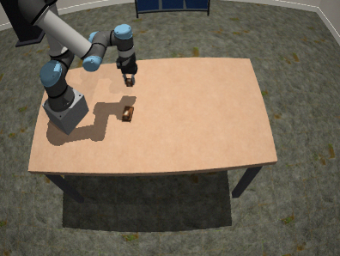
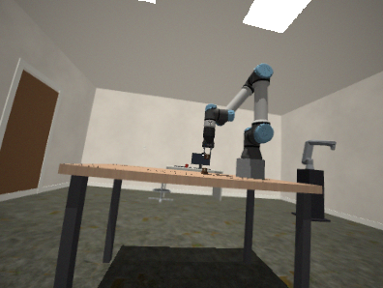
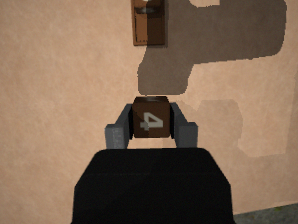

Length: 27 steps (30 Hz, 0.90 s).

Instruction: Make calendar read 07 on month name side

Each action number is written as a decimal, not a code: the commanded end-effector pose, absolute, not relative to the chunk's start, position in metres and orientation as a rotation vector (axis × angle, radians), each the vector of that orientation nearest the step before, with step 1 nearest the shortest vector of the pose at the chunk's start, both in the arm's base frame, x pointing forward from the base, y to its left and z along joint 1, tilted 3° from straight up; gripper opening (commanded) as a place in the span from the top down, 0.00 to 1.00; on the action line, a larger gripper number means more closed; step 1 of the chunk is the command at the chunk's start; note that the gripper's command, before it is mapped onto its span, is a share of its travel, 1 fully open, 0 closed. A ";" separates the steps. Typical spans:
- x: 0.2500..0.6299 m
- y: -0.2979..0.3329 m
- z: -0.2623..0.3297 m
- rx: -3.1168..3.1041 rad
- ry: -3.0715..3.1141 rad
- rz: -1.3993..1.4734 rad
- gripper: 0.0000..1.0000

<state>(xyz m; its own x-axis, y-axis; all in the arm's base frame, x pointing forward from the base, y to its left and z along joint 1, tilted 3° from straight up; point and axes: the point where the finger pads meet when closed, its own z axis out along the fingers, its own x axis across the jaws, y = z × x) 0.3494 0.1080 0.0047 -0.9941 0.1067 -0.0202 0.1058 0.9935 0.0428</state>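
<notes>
My gripper (image 3: pixel 151 113) is shut on a brown wooden cube (image 3: pixel 149 120) whose face toward the wrist camera shows a white 4. I hold it in the air above the table; it also shows in the top view (image 1: pixel 129 81) and in the exterior view (image 2: pixel 206 156). The small brown calendar tray (image 1: pixel 128 113) lies on the table, in front of and below the held cube; in the wrist view the tray (image 3: pixel 148 22) is at the top edge. Something pale sits inside the tray, too small to read. I cannot make out the second cube.
The robot's grey base (image 1: pixel 65 112) stands at the table's left side. The arm's shadow falls across the table around the tray. A dark blue piece of furniture (image 1: pixel 172 6) stands beyond the far edge.
</notes>
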 end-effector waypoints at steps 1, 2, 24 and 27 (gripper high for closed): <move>0.350 0.108 0.006 0.166 3.113 0.065 0.40; 0.350 0.108 0.006 0.166 3.113 0.065 0.40; 0.340 0.016 0.012 0.152 3.114 0.065 0.40; 0.340 0.016 0.012 0.152 3.114 0.065 0.40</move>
<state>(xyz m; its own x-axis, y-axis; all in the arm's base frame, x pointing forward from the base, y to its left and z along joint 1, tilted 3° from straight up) 0.3407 0.0203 0.0112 -0.9948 0.0995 -0.0202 0.0986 0.9942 0.0421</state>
